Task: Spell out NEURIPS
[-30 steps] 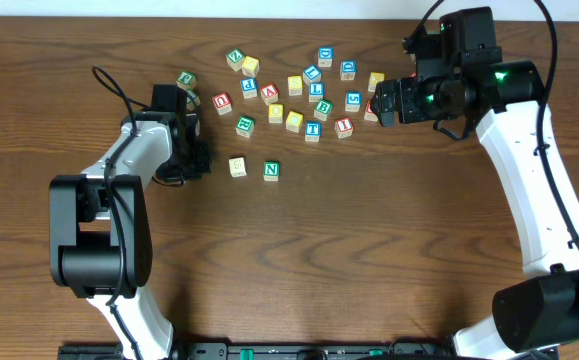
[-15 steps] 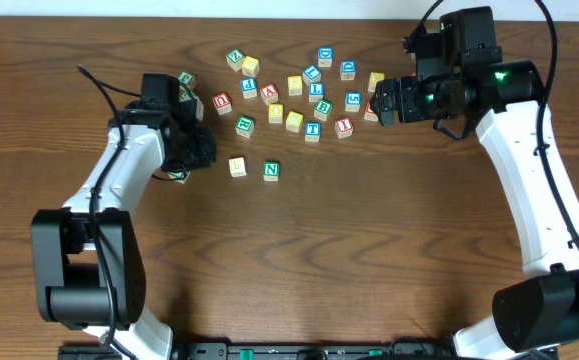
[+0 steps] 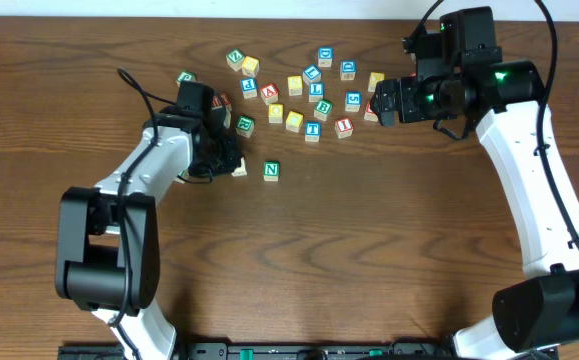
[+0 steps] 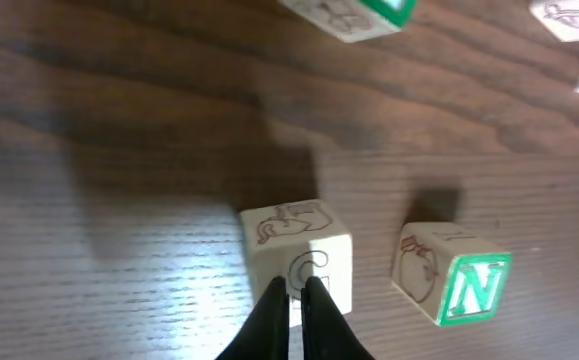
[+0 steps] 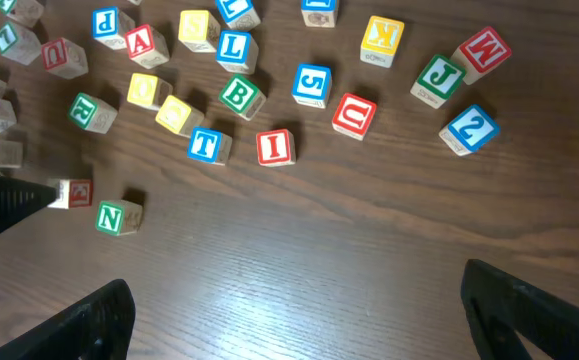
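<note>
A green N cube [image 3: 271, 171] lies alone in front of the cluster; it also shows in the left wrist view [image 4: 459, 285] and the right wrist view [image 5: 117, 216]. Left of it lies a pale cube [image 3: 239, 168] with drawn faces [image 4: 296, 250]; its letter is unreadable. My left gripper [image 3: 229, 163] is shut and empty, its tips [image 4: 296, 288] touching that pale cube's near face. A red I cube [image 5: 275, 146], a red U cube [image 5: 354, 114] and a blue P cube [image 5: 106, 24] lie in the cluster. My right gripper [image 5: 314, 310] is open and empty, high above the table.
Several other letter and number cubes lie scattered at the back middle, among them T [image 5: 206, 144], B [image 5: 239, 95], 5 [image 5: 311, 84], J [image 5: 437, 78], M [image 5: 484, 52] and 2 [image 5: 467, 128]. The wooden table [image 3: 369, 260] stretches in front.
My left arm has moved a little to the right, and its shut gripper now touches the pale cube beside the N cube. The right arm has not moved.
</note>
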